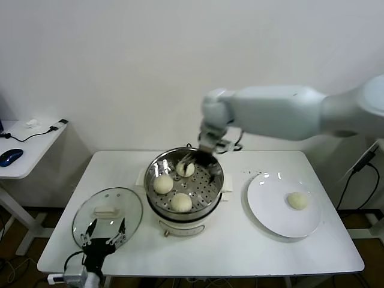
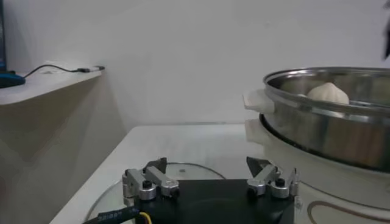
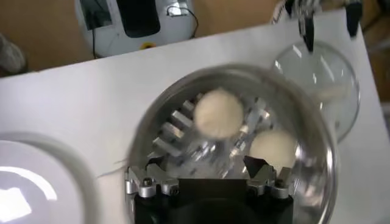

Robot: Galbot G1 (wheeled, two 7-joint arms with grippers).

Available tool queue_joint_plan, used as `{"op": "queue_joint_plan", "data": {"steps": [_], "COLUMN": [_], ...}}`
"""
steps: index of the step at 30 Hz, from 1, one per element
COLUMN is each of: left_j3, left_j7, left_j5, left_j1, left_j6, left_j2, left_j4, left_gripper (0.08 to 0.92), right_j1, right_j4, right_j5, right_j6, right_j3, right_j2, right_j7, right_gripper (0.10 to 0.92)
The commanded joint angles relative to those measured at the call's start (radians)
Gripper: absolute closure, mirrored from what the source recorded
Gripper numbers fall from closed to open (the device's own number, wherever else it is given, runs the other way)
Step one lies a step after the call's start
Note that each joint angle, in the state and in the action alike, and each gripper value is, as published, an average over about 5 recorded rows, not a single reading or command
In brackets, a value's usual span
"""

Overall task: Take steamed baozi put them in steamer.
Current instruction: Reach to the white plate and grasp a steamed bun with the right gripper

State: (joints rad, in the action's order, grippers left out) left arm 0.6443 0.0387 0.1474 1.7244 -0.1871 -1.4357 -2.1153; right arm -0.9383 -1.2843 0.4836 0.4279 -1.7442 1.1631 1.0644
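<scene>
The steel steamer (image 1: pixel 211 191) stands mid-table with three cream baozi on its perforated tray: one at the left (image 1: pixel 162 183), one at the front (image 1: pixel 181 203), one at the back (image 1: pixel 185 169). A fourth baozi (image 1: pixel 296 200) lies on the white plate (image 1: pixel 264 210). My right gripper (image 1: pixel 195 159) hangs open and empty just above the steamer's back part, close over the back baozi. In the right wrist view (image 3: pixel 207 167) two baozi (image 3: pixel 218 112) (image 3: pixel 273 148) show beyond its spread fingers. My left gripper (image 1: pixel 105 237) is open and empty, low by the table's front left edge.
A round glass lid (image 1: pixel 108 210) with a white handle lies flat left of the steamer, just ahead of the left gripper (image 2: pixel 207 165). The steamer's wall (image 2: pixel 329 122) rises close beside it. A side desk (image 1: pixel 27 144) with a mouse and cable stands at far left.
</scene>
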Motion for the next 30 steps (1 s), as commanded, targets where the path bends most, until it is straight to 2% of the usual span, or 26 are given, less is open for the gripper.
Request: {"op": "queue_joint_plan", "data": {"steps": [1,5,10,17,30], "left_j3": [-0.001,-0.004,-0.004,-0.001,-0.006], "left_j7": [0.000,-0.001,-0.002,-0.004,-0.007], "left_j5": [0.001,-0.001,-0.007,-0.026,-0.048], "left_j1": [0.000,-0.006,-0.009,0.000,0.011], "left_j6": [0.000,-0.003,-0.005,-0.004,-0.005], "left_j2": [0.003,0.004,0.000,-0.005,-0.018], "left_j4": [0.002,0.006,0.014,0.028,0.040], "left_gripper": [0.177,0.177,0.177,0.177,0.177], "right_j1": [-0.187,-0.040,0.211,0.511,0.700], "right_j4": [-0.024,0.009,0.079,0.205,0.334], "right_j5": [0.076,-0.016,-0.131,-0.271,-0.323], "right_j6": [-0.338,-0.468,-0.515,-0.542,-0.556], "right_j3": [-0.283,-0.233,-0.043,0.237,0.397], "right_j2": [-0.414,-0.544,-0.604,-0.572,-0.477], "right_j7": [0.018,-0.031,-0.056,-0.091,-0.105], "right_gripper": [0.203,0.203,0.203,0.203,0.203]}}
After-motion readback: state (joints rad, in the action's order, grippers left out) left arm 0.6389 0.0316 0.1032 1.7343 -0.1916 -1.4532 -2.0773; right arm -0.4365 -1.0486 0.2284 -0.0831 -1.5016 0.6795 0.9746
